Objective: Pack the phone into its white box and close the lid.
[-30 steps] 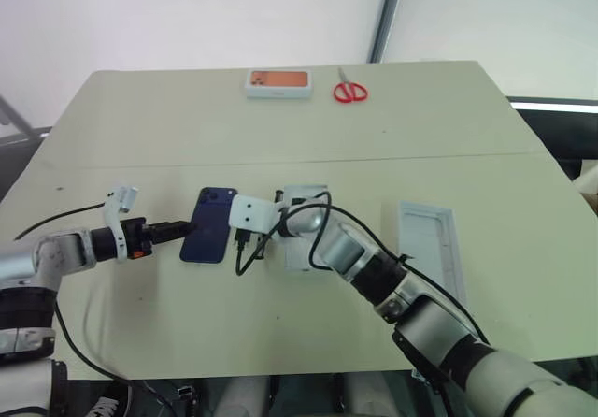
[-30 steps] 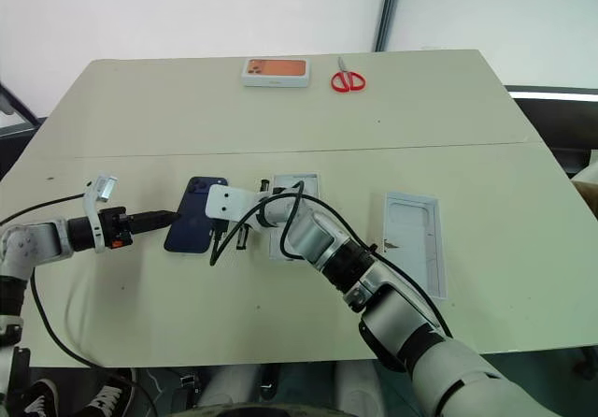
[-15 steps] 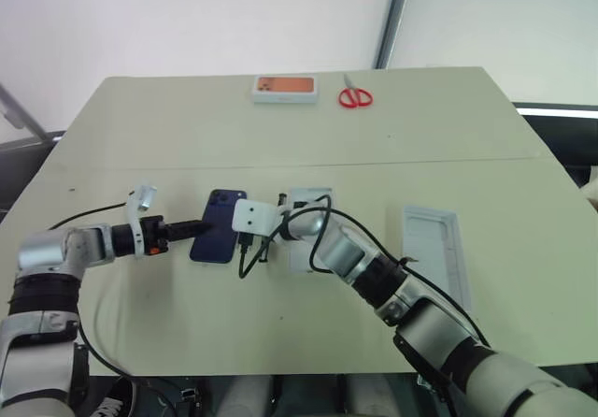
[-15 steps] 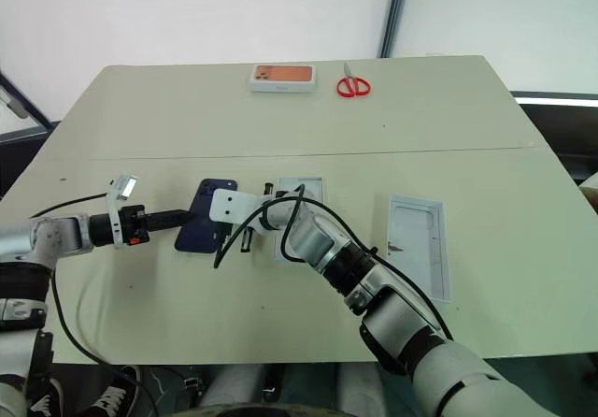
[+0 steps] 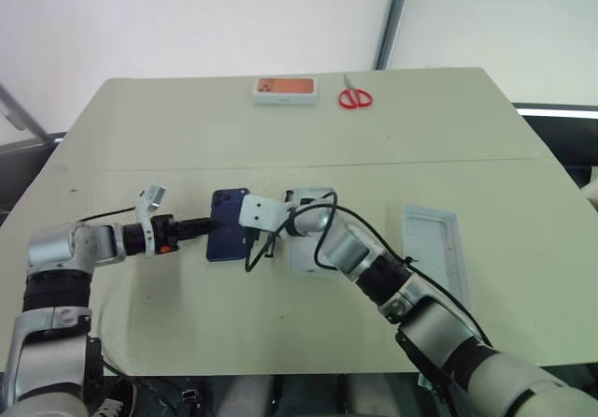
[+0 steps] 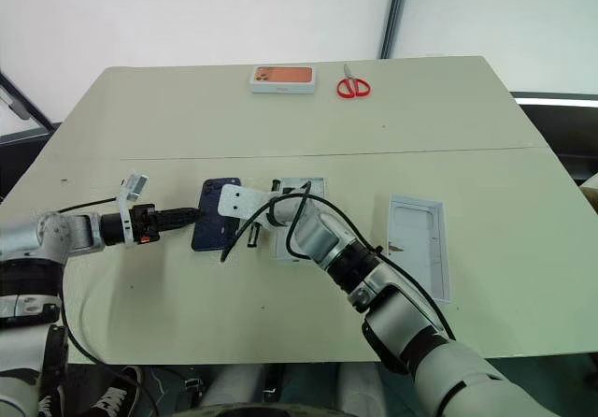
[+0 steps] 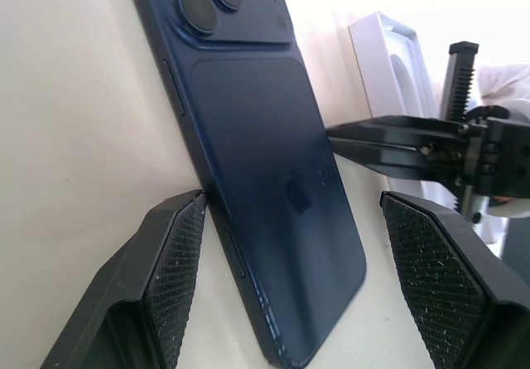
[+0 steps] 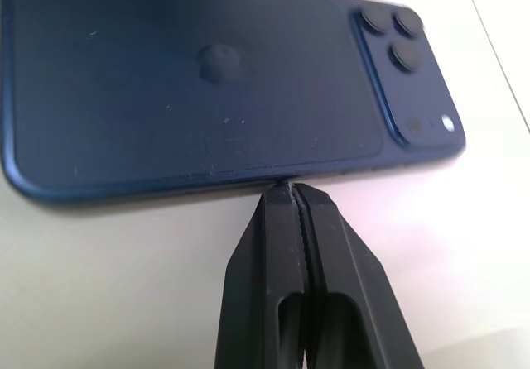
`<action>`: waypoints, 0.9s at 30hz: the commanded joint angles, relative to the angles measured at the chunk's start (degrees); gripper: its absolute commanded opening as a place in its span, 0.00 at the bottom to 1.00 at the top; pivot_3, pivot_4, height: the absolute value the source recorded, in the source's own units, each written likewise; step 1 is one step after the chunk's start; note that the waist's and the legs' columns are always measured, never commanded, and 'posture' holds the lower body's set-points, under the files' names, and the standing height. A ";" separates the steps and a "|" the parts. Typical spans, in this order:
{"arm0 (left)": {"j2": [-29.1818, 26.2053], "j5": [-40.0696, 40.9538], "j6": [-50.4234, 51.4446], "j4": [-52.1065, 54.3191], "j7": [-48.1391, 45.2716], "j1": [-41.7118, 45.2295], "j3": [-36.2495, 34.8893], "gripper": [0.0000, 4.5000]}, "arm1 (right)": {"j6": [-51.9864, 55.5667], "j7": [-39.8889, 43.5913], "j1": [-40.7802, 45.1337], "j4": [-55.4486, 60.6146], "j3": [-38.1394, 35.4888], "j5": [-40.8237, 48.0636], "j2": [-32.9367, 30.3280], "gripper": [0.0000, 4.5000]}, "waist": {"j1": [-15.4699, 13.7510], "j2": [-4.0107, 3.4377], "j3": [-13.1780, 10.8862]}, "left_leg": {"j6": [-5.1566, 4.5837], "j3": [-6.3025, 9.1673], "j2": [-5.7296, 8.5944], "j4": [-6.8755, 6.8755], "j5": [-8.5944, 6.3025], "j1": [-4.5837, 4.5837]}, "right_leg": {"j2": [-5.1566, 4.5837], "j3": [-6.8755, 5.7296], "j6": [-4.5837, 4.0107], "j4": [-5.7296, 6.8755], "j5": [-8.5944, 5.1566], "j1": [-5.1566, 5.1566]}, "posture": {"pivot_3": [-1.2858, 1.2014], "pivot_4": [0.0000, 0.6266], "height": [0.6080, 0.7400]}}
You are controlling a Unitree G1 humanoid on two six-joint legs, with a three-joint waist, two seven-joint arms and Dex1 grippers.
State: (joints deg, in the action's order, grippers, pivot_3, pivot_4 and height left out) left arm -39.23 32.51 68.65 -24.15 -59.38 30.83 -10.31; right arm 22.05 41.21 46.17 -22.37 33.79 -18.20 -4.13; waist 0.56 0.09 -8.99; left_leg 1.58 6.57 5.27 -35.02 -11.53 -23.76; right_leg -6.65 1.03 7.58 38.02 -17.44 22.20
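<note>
No readable writing; faint round logo on phone (image 7: 273, 179) back. Phone lies face down on table (image 5: 280, 136), between both tools, just left of white box (image 5: 308, 235). Left tool (image 7: 294, 290) spread wide, fingers (image 7: 170, 274) straddling phone's end, one touching its edge. Right tool (image 8: 290, 195) pinched closed, empty, tips against phone's long side edge.
</note>
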 commanded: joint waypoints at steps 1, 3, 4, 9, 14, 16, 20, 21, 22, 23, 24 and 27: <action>2.98 -0.43 0.76 -0.13 -0.23 -0.26 5.29 0.79 | -1.87 0.47 0.63 0.13 0.80 -0.17 1.32 0.01 | -0.03 0.00 0.00 | 0.00 0.00 0.00 0.00 0.00 0.00 | 0.00 0.00 0.00 0.00 0.00 0.00 | 0.52 0.24 1.00; 2.52 -0.74 0.19 1.14 0.18 0.02 4.86 0.79 | -1.88 1.05 0.48 0.26 0.66 -0.27 1.12 0.01 | -0.01 0.00 0.00 | 0.01 0.00 -0.01 0.00 0.01 0.01 | 0.01 0.00 0.00 0.00 0.00 0.00 | 0.52 0.24 1.00; 2.27 -1.11 -0.29 1.86 0.37 -0.02 5.01 0.79 | -1.84 1.35 0.40 0.32 0.61 -0.31 1.06 0.01 | -0.02 0.00 0.00 | 0.01 0.00 -0.01 0.00 0.01 0.01 | 0.01 0.00 0.00 0.00 0.00 0.00 | 0.52 0.24 1.00; 2.13 -1.81 -0.87 5.84 2.91 0.40 4.82 0.79 | -1.82 3.20 -0.30 1.41 0.51 0.07 0.80 0.01 | 0.03 0.00 0.00 | 0.02 0.01 -0.02 0.00 0.01 0.00 | 0.01 0.00 0.00 -0.01 0.00 0.00 | 0.52 0.24 1.00; 2.15 -2.84 0.45 9.10 4.38 -0.03 8.36 0.79 | -2.32 3.63 -0.19 1.10 0.52 -0.33 0.96 0.01 | 0.09 0.00 0.00 | 0.03 0.00 -0.03 0.02 0.01 0.00 | 0.03 0.00 0.00 -0.02 -0.01 0.00 | 0.52 0.24 1.00; 2.25 -2.79 1.68 10.56 4.85 -0.42 9.31 0.79 | -2.66 3.26 0.00 0.60 0.35 -0.50 1.15 0.01 | 0.13 0.00 0.00 | 0.03 0.00 -0.03 0.02 0.01 0.00 | 0.03 0.01 0.00 -0.02 -0.01 0.00 | 0.52 0.24 1.00; 4.35 -1.84 3.41 11.97 5.93 -1.09 8.91 0.79 | -2.89 3.09 0.35 -0.12 0.10 -0.59 1.33 0.01 | 0.11 0.00 0.00 | 0.03 -0.01 -0.04 0.03 0.01 0.01 | 0.03 0.02 0.01 -0.02 -0.01 0.01 | 0.52 0.24 1.00; 4.85 -1.64 3.18 11.60 6.28 -0.80 7.98 0.79 | -2.91 3.04 0.35 -0.15 0.07 -0.63 1.35 0.01 | 0.07 -0.01 0.00 | 0.03 0.00 -0.03 0.03 0.01 0.01 | 0.03 0.01 0.01 -0.03 -0.01 0.00 | 0.52 0.24 1.00; 5.14 -1.40 3.39 11.15 6.42 -0.51 7.30 0.79 | -2.90 3.05 0.35 -0.18 0.02 -0.64 1.38 0.01 | 0.04 -0.01 0.01 | 0.03 -0.01 -0.03 0.03 0.01 0.03 | 0.03 0.01 0.01 -0.03 -0.01 -0.02 | 0.52 0.24 1.00; 5.04 -1.76 3.14 10.99 6.42 -0.54 7.52 0.79 | -2.87 3.11 0.26 -0.10 -0.01 -0.68 1.31 0.01 | 0.01 -0.01 0.01 | 0.03 0.00 -0.03 0.03 0.01 0.04 | 0.03 0.01 0.01 -0.03 -0.01 -0.03 | 0.52 0.24 1.00; 5.02 -2.22 2.67 10.96 6.47 -0.66 7.79 0.79 | -2.83 3.12 0.23 -0.08 -0.04 -0.79 1.27 0.01 | -0.01 -0.01 0.01 | 0.03 0.00 -0.03 0.02 0.01 0.04 | 0.02 0.00 0.01 -0.03 -0.01 -0.04 | 0.52 0.24 1.00; 6.86 -1.62 4.49 9.98 7.87 -0.02 6.27 0.79 | -2.88 2.92 0.29 -0.15 -0.30 -0.97 1.22 0.01 | -0.10 -0.02 0.01 | 0.03 0.00 -0.03 0.02 0.01 0.05 | 0.02 0.00 0.01 -0.03 -0.01 -0.05 | 0.52 0.24 1.00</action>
State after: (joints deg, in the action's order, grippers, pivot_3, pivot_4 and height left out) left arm -37.24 28.12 70.48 -12.95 -51.37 31.28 -7.52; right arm 20.57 43.99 46.16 -22.80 32.42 -19.64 -4.66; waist 0.46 0.07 -8.98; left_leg 1.61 6.57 5.25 -35.00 -11.52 -23.71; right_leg -6.63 1.03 7.59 37.99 -17.46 22.13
